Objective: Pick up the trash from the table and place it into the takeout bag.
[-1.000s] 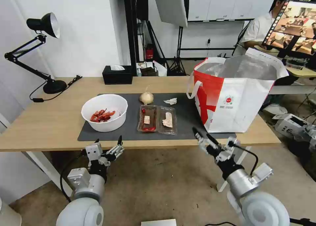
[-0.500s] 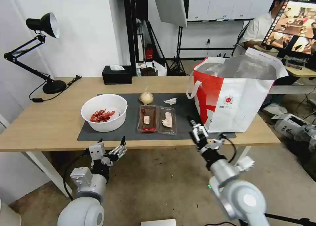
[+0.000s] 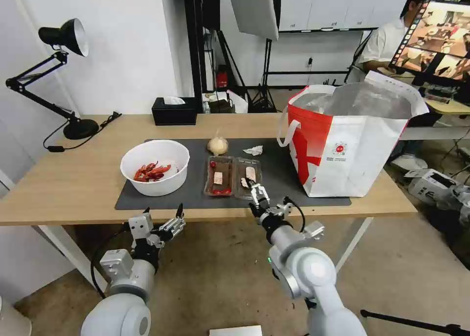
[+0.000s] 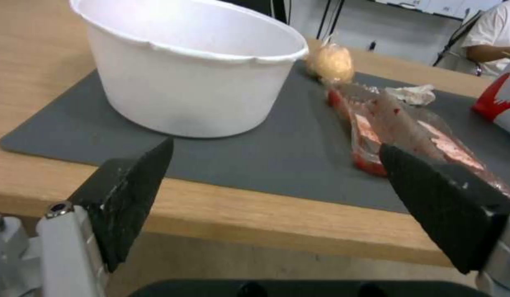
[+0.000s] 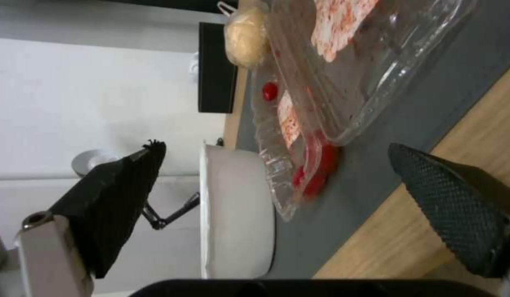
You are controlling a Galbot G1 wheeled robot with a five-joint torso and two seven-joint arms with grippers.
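Observation:
The trash lies on the dark mat point(image 3: 128, 198) of the table point(image 3: 68, 179): a white bowl point(image 3: 154, 167) of red shells, a clear hinged tray point(image 3: 233, 177), a crumpled tissue point(image 3: 253, 150) and a small knotted bag point(image 3: 218, 145). To their right stands the red-and-white takeout bag point(image 3: 350, 145), mouth open. My right gripper point(image 3: 258, 191) is open at the tray's near edge; its wrist view has the tray point(image 5: 343, 74) just beyond the gripper point(image 5: 275, 146). My left gripper point(image 3: 163, 211) hangs open just in front of the table's front edge, facing the bowl point(image 4: 194, 82).
A black tissue box point(image 3: 174, 110) and a black desk lamp point(image 3: 73, 125) stand at the back of the table. A person sits at a monitor point(image 3: 438, 37) behind the takeout bag. Light stands fill the room beyond.
My right arm has swung left and down from the takeout bag's near corner to the tray's near edge. The left gripper has barely moved.

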